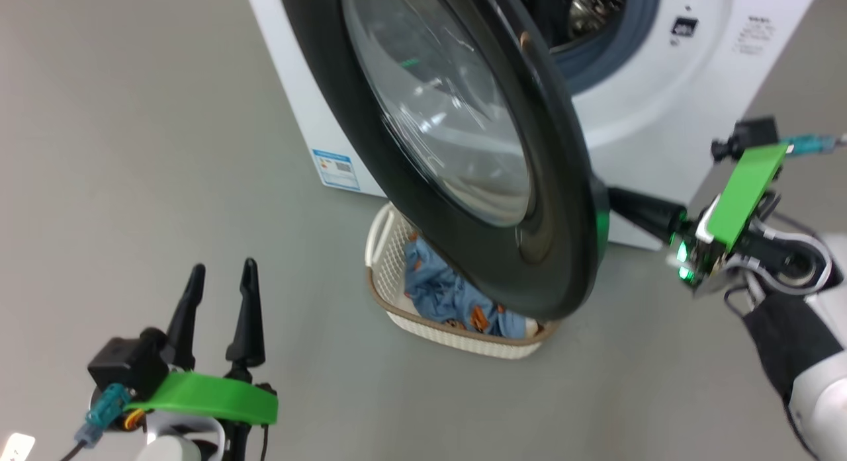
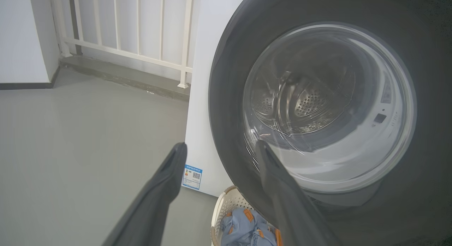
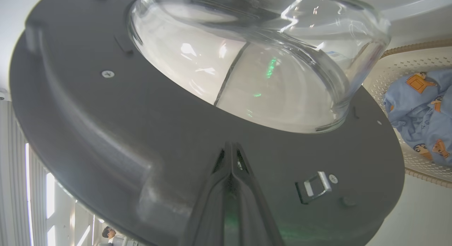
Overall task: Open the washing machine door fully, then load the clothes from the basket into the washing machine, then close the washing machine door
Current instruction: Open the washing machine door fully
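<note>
The washing machine (image 1: 662, 104) stands at the top of the head view, its steel drum showing behind the door. The washing machine door (image 1: 562, 203), black with a bulging glass window (image 1: 443, 110), stands swung partway out over the basket (image 1: 456, 338). The basket holds the clothes (image 1: 440, 292), blue with orange patches. My right gripper (image 1: 612, 195) is shut, and in the right wrist view its tips (image 3: 231, 144) rest against the door's inner face (image 3: 106, 133), left of the latch (image 3: 314, 186). My left gripper (image 1: 223, 266) hangs open over the floor at lower left, facing the door (image 2: 229, 97).
Grey floor surrounds the machine. A white railing (image 2: 141, 59) and a raised sill run behind the machine's side, with a white wall (image 2: 21, 34) at far left. A blue label sticker (image 2: 192, 176) sits low on the machine. A person (image 3: 107, 232) shows far off under the door.
</note>
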`<state>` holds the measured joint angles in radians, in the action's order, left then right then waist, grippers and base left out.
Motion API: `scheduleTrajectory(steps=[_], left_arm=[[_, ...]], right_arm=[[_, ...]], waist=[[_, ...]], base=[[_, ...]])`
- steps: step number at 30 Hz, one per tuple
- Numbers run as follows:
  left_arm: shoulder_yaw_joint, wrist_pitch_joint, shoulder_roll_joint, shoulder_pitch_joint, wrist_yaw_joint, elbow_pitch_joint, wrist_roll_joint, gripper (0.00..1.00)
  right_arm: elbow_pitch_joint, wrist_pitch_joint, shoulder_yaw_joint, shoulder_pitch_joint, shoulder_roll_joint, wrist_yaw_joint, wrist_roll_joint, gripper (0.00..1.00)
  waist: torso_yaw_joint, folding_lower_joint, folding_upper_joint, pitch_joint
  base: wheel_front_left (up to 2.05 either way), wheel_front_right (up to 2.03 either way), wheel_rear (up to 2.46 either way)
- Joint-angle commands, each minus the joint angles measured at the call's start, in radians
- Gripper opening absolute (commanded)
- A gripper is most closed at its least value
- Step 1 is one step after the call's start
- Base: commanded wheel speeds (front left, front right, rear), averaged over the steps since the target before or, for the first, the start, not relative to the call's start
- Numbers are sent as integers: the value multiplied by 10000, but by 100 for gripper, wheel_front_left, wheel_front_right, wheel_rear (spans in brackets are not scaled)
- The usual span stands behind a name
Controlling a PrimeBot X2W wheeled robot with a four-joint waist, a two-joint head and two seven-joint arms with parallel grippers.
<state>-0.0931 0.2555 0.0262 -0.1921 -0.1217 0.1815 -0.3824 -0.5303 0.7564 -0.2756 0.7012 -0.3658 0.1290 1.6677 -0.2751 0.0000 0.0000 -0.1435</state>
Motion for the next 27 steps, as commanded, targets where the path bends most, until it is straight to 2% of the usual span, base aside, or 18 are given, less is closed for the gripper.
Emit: scheduleTrajectory(steps=[1,16,27], left_arm=[[273,63,241,0,51,-167,109,100],[204,63,240,240,75,-34,215,100],[311,63,240,197,63,-84,248,100]], right_arm=[[352,108,-77,-234,154,17,82,0],[793,615,-95,-1438,736,17,169,0],[728,780,-38,-1385,1063,17,15,0]], waist=[[-412,0,0,420],[-1625,0,0,834],[-1790,0,0,777]], base=[[0,0,0],[0,0,0],[0,0,0]])
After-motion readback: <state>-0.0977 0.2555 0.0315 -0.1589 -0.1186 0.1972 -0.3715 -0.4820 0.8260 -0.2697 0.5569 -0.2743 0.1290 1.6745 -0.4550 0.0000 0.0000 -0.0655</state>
